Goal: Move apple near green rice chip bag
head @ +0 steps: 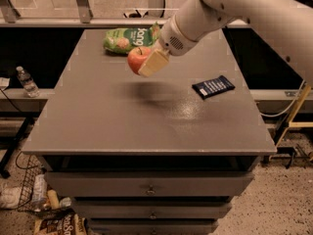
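The apple is red-orange and held in the air above the grey table, its shadow on the tabletop below. My gripper is shut on the apple, with a cream-coloured finger across its right side. The green rice chip bag lies crinkled at the table's far edge, just behind and slightly left of the apple. My white arm reaches in from the upper right and hides the bag's right end.
A small flat dark-blue wrapper lies on the table's right side. A water bottle stands on a ledge at the left. Drawers sit under the tabletop. Clutter lies on the floor at the lower left.
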Controlling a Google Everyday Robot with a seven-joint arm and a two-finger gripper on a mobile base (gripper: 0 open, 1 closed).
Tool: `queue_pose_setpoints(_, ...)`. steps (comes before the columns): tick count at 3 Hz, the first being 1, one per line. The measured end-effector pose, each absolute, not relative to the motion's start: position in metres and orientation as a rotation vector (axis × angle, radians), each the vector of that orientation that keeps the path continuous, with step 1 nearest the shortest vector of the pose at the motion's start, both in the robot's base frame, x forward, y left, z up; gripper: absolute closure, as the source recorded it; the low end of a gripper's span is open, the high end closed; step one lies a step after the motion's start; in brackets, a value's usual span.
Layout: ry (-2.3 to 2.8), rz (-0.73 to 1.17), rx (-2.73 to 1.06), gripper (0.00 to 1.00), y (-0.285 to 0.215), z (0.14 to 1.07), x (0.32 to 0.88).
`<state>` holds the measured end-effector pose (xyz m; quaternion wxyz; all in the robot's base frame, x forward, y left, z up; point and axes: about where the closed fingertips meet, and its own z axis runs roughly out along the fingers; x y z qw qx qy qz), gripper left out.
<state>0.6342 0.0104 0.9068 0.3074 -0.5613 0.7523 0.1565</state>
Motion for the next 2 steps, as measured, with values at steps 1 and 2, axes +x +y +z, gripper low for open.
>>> queue_pose_setpoints(1,2.038,0.392,-1.428,1.0,0.004,0.905,0.667)
queue_pose_setpoints(2,2.068,0.38,-1.398,1.0,0.002,0.899,0.693)
